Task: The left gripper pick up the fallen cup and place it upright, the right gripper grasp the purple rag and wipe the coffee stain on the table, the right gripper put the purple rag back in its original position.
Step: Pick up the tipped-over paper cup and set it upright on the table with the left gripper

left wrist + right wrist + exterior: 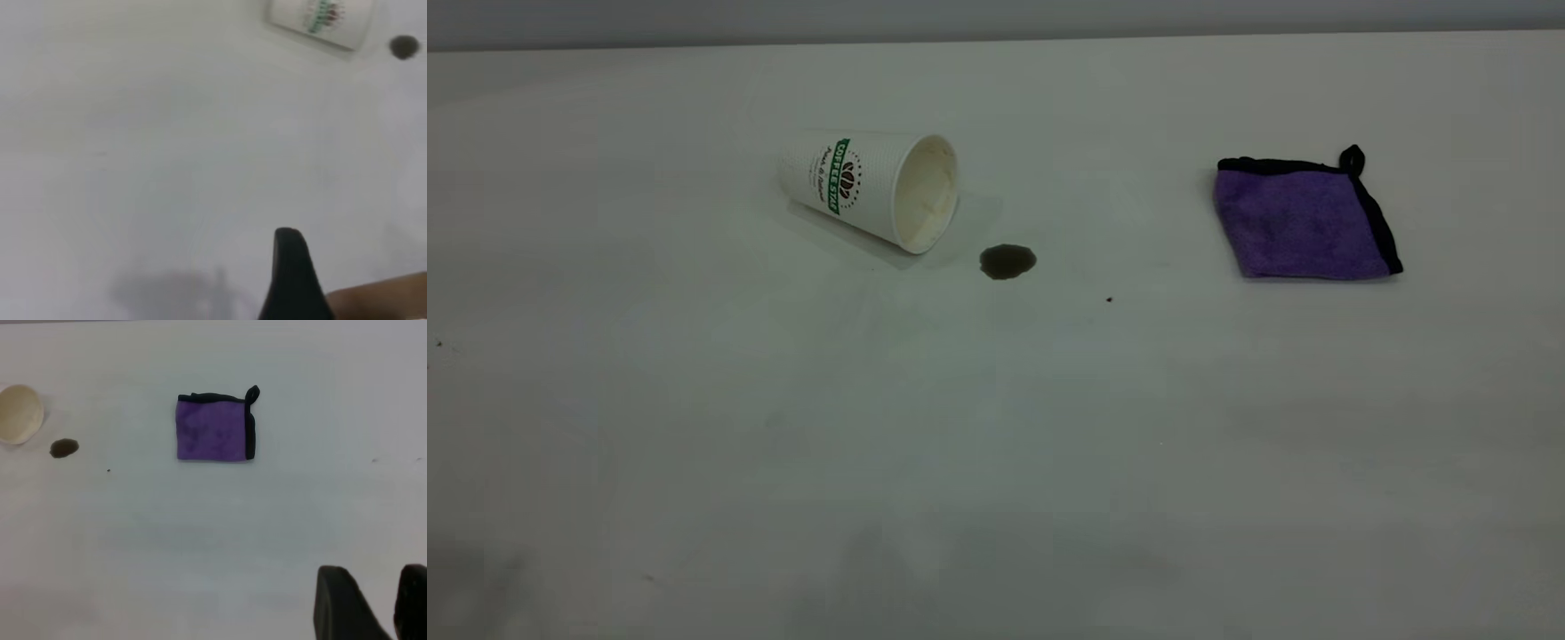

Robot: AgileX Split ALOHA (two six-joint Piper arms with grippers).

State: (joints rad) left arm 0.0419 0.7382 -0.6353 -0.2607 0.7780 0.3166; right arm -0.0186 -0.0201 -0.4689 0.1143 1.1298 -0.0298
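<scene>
One cup [870,187] lies on its side in the upper left-centre of the tabletop [996,444], one coffee stain [1008,261] just beside its mouth. One purple rag [1305,219] lies flat, upper right. Right end effector [380,603] — fingers apart; left end effector [293,280] — fingers apart.

White cup [869,186] on its side, coffee stain [1008,261] beside its mouth, purple rag [1305,219] flat, well apart

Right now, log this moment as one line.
cup: fallen | coffee stain: unwiped | purple rag: untouched | left claw, right claw: away
</scene>
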